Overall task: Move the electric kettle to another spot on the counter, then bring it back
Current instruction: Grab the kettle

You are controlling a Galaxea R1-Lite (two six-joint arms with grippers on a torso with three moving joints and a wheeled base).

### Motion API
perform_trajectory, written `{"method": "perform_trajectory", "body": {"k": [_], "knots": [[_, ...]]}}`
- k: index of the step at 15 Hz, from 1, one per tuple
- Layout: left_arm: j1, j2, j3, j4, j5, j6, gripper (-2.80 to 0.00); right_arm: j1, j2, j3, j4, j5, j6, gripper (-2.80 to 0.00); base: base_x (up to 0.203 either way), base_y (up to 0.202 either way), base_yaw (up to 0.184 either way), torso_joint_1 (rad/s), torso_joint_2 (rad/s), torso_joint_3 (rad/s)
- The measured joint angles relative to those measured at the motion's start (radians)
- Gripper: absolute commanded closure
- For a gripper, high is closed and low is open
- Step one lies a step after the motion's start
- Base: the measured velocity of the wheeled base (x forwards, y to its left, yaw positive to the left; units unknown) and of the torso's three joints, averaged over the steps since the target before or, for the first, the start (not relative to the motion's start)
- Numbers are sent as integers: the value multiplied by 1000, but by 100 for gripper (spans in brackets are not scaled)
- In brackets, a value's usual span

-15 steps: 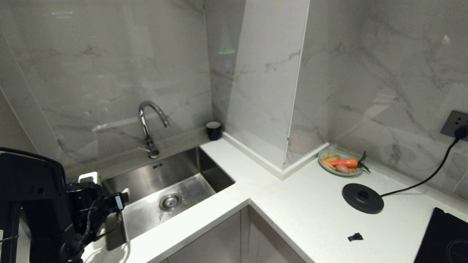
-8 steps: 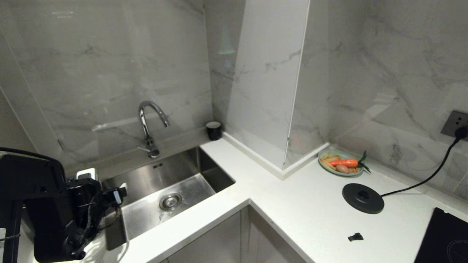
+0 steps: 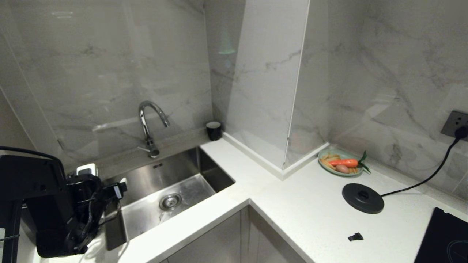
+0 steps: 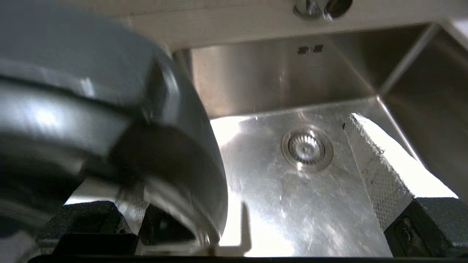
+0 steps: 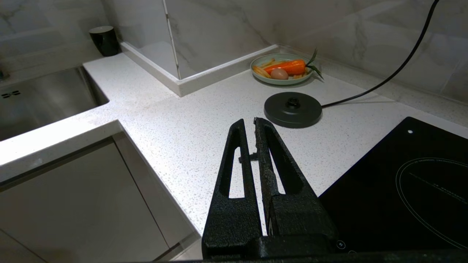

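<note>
Left gripper (image 3: pixel 106 197), apart, possibly around one kettle (image 4: pixel 109 146) | right gripper (image 5: pixel 252 128) together

Sink (image 3: pixel 172 190) set into counter (image 3: pixel 292 204) at left, tap (image 3: pixel 150 124) behind it, cup (image 3: pixel 213 130) at its far right corner. Further right: plate (image 3: pixel 342 162) against wall, kettle base (image 3: pixel 362 198) before it, hob (image 3: pixel 444 237) nearest right.

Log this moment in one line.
left gripper: open, at sink | kettle: beside it, off base | right gripper: shut, parked over counter
</note>
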Motion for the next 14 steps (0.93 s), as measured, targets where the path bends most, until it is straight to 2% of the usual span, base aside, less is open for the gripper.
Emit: {"method": "perform_trajectory", "body": {"k": [2, 3, 14], "knots": [[0, -3, -10, 26, 5, 0, -280, 0, 0, 0, 0, 0, 0, 0, 0, 0, 0, 0, 0, 0], [0, -5, -19, 48, 6, 0, 0, 0, 0, 0, 0, 0, 0, 0, 0, 0, 0, 0, 0, 0], [13, -11, -47, 61, 5, 0, 0, 0, 0, 0, 0, 0, 0, 0, 0, 0, 0, 0, 0, 0]]}}
